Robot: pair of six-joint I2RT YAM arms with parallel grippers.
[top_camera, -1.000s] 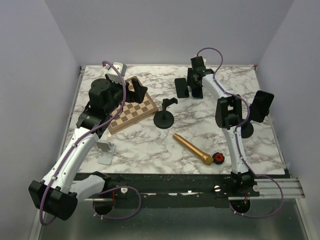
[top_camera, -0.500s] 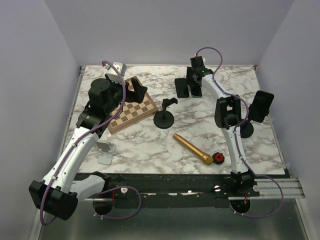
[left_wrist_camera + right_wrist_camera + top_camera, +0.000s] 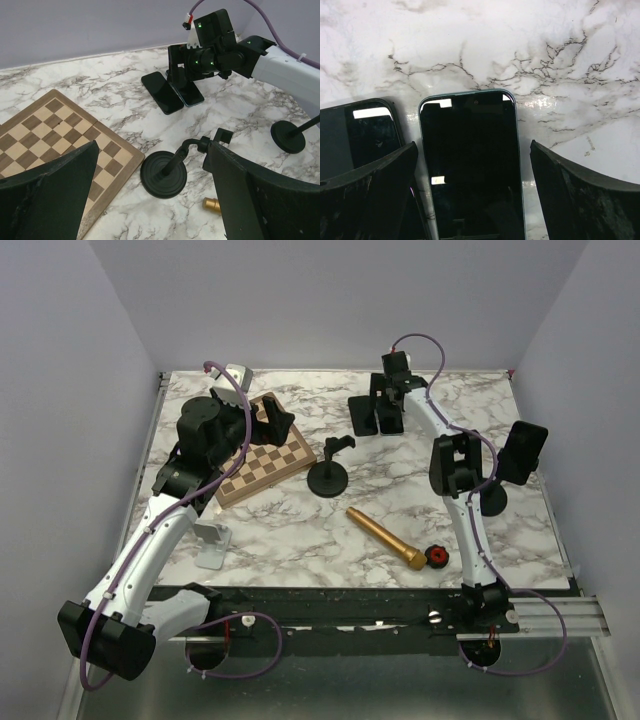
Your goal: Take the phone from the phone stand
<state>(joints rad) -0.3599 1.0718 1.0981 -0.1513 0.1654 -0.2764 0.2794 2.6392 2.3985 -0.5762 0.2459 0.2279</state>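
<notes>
A phone with a teal edge (image 3: 470, 170) lies flat on the marble table, screen up, between the fingers of my right gripper (image 3: 472, 150), which is open and just above it. It also shows in the left wrist view (image 3: 190, 94). A second dark phone (image 3: 365, 135) lies flat just left of it (image 3: 362, 414). The black phone stand (image 3: 328, 476) at mid-table is empty. My right gripper (image 3: 388, 416) is at the far middle. My left gripper (image 3: 274, 425) is open and empty above the chessboard (image 3: 265, 455), facing the empty stand (image 3: 164, 175).
A second stand (image 3: 490, 498) at the right edge holds a dark phone (image 3: 523, 450). A gold cylinder (image 3: 385, 537) and a red-black knob (image 3: 436, 556) lie near the front. A small white holder (image 3: 212, 545) sits front left.
My right gripper has drawn slightly toward the far edge over the two flat phones. The left arm has not moved.
</notes>
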